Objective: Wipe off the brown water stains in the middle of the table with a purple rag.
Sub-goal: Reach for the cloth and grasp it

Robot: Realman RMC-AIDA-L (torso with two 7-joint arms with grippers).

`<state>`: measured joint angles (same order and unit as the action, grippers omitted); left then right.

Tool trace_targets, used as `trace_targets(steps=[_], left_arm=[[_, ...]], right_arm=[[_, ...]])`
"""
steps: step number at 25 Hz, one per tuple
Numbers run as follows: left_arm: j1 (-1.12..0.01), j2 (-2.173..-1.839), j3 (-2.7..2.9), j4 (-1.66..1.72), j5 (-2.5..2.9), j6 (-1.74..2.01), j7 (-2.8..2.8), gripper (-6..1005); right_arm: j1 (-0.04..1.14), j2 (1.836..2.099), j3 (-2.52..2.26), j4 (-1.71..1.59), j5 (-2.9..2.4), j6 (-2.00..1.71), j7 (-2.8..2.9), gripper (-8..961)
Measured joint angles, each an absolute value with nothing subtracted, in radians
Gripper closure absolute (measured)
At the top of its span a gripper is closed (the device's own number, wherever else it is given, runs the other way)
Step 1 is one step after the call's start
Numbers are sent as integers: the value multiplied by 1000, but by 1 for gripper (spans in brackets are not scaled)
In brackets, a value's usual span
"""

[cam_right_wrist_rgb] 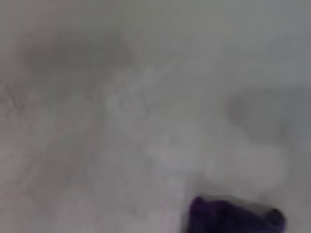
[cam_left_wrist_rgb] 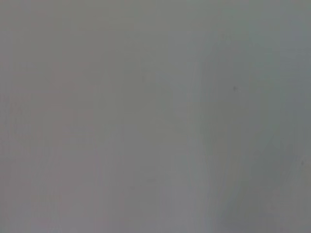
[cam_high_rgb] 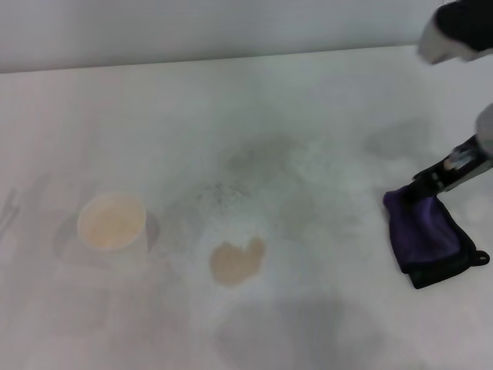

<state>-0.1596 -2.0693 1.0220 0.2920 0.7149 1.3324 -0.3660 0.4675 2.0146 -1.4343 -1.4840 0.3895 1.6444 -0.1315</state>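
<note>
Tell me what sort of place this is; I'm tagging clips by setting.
Probably a lab or test bench, not a home: a bare white table against a plain wall, holding only a white cup, a staged brown stain and a purple rag at the right pincer.

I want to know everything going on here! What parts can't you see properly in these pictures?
- Right gripper, head view: it reaches the purple rag, but whether it grips is blurred.
- Right arm, head view: cut off by the picture's edge.
- Left gripper: in no view; the left wrist view shows only plain grey.
- Purple rag, right wrist view: cut off by the edge.
- Brown water stains and cup: head view only.
</note>
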Motion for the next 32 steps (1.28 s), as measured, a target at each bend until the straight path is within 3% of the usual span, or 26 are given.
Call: trace_targets(steps=[8, 22, 32], left_arm=[[-154, -2070, 1002, 295, 713, 1337, -363, 113], [-153, -2069, 997, 295, 722, 1333, -353, 113], [-158, -2069, 1000, 290, 722, 1332, -348, 114]], right_arm=[[501, 2017, -1583, -1378, 308, 1621, -32, 99], [536, 2014, -1609, -1257, 289, 1559, -28, 264], [564, 2017, -1623, -1232, 289, 1542, -44, 479]])
